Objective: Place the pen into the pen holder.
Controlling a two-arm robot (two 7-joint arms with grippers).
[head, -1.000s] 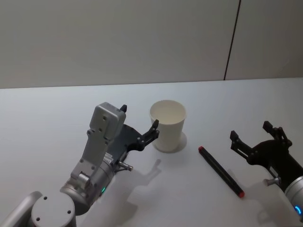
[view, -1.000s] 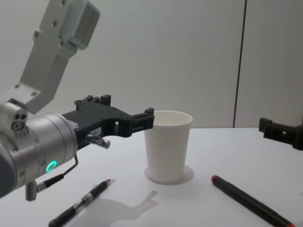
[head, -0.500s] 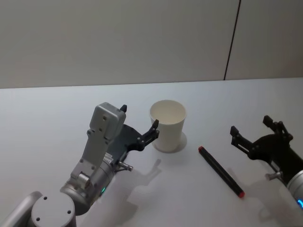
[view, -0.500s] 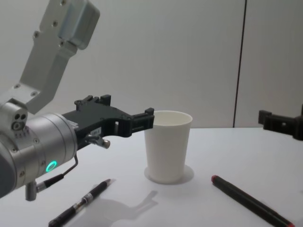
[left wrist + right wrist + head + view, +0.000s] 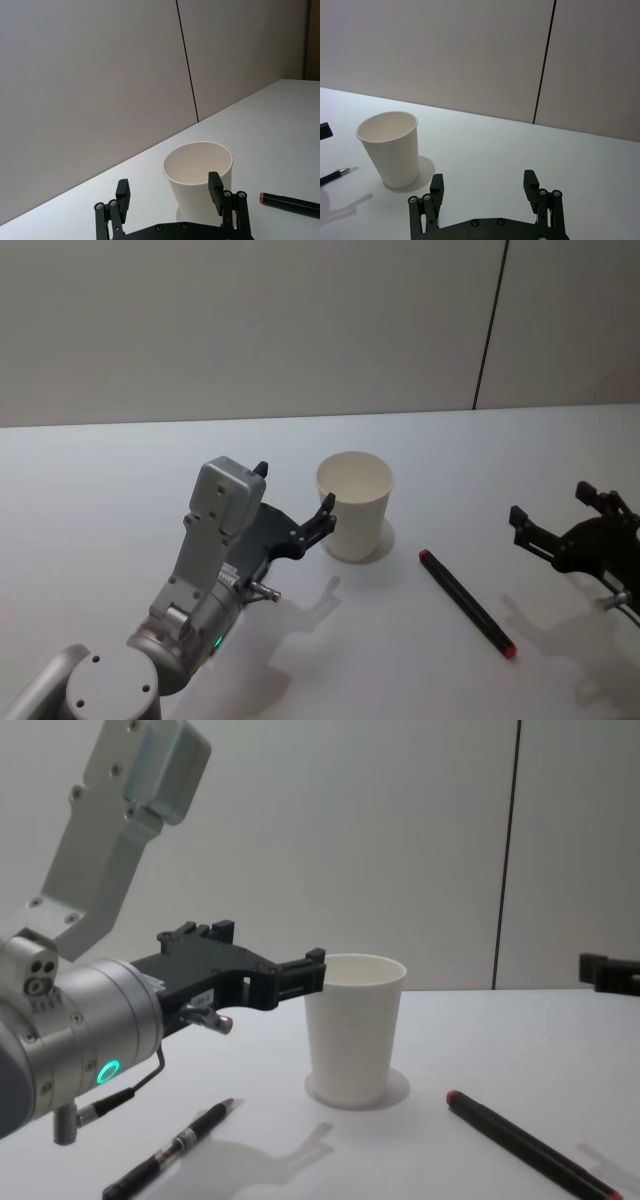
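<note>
The left hand (image 5: 295, 487) hovers wide open just beside the pen holder (image 5: 354, 505). The right hand (image 5: 551, 502), also wide, hangs near the red-tipped pen (image 5: 466, 602) on the surface (image 5: 100, 490).

The white table (image 5: 100, 500) before me carries the pen holder (image 5: 355, 510), upright near its middle. On my right, apart from it, lies a black pen with red ends (image 5: 466, 602); on my left, a slimmer black pen (image 5: 170, 1152).
</note>
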